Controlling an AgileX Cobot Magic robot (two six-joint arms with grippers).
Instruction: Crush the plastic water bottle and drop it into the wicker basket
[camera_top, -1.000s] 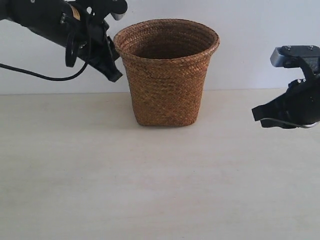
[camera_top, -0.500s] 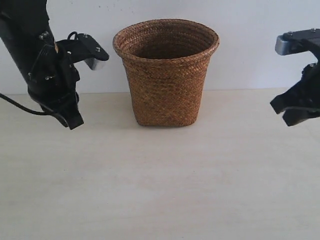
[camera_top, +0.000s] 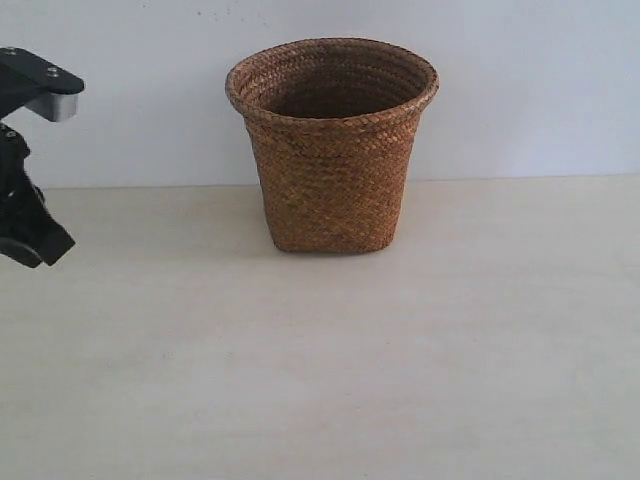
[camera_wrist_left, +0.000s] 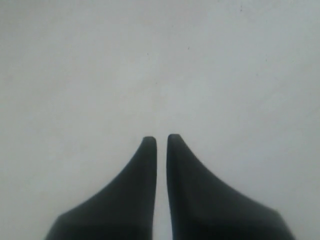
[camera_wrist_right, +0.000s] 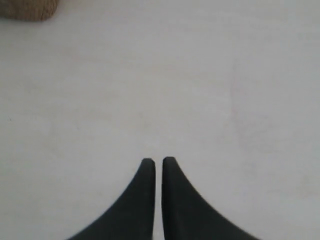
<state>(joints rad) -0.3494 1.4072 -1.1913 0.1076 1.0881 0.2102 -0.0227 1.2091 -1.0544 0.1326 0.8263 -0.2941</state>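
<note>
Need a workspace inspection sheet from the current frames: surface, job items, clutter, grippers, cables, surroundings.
Surface: pale table, no spills or marks seen.
Job's things: wicker basket upright at the table's back middle; plastic water bottle not seen in any view, and the basket's inside bottom is hidden.
Clutter: nothing seen.
Grippers: left gripper jaws nearly together, holding nothing, at the exterior view's left edge; right gripper jaws nearly together, holding nothing, outside the exterior view.
Cables: nothing seen.
Surroundings: plain white wall behind the table.
</note>
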